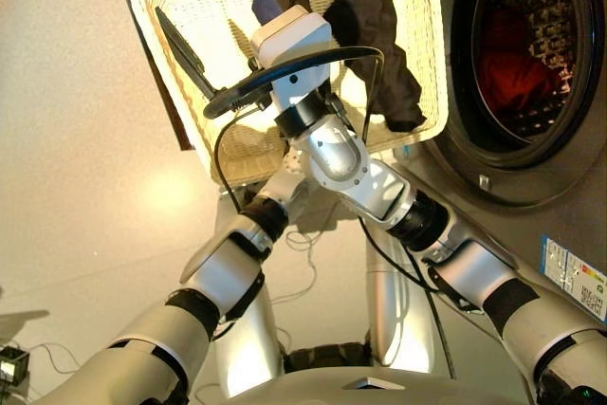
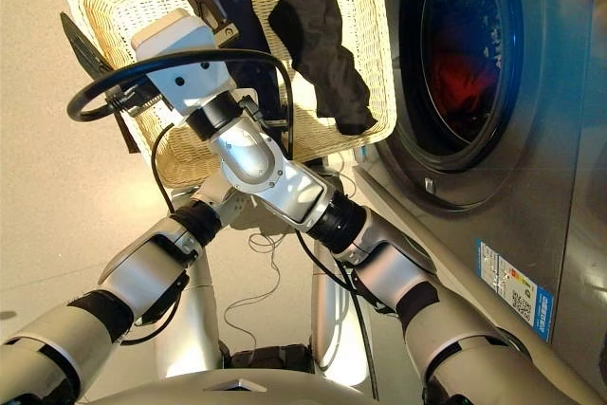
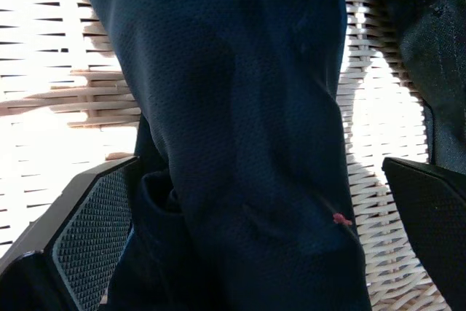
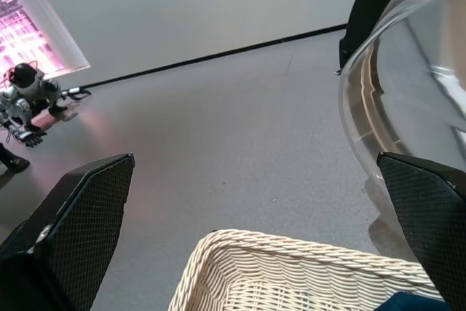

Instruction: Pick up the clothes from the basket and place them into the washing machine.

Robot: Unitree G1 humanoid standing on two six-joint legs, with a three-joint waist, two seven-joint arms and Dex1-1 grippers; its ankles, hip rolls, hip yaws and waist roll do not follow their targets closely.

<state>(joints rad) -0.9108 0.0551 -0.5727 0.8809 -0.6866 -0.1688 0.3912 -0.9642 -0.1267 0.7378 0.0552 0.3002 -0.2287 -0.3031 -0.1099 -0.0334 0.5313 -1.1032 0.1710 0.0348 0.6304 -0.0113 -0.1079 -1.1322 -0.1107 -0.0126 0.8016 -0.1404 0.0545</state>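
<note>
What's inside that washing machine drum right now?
Inside the washing machine, through the round opening, a coral red garment lies against the dark dimpled drum wall. The drum's lower part is hidden by the opening's rim, so anything lying there cannot be seen.

I see the basket (image 1: 171,7) ahead of me, with the washing machine (image 1: 569,177) directly to its right, the drum opening facing me. Two garments lie in the basket: one (image 2: 237,7) toward the middle, the other (image 2: 322,40) to its right, nearer the machine, running down to the basket's near rim. A third garment (image 1: 507,73) sits inside the drum. My left pincer (image 3: 247,231) is down in the basket with its fingers spread on either side of the middle garment. My right pincer (image 4: 240,245) sits over the basket's left part, fingers apart, above the rim.
</note>
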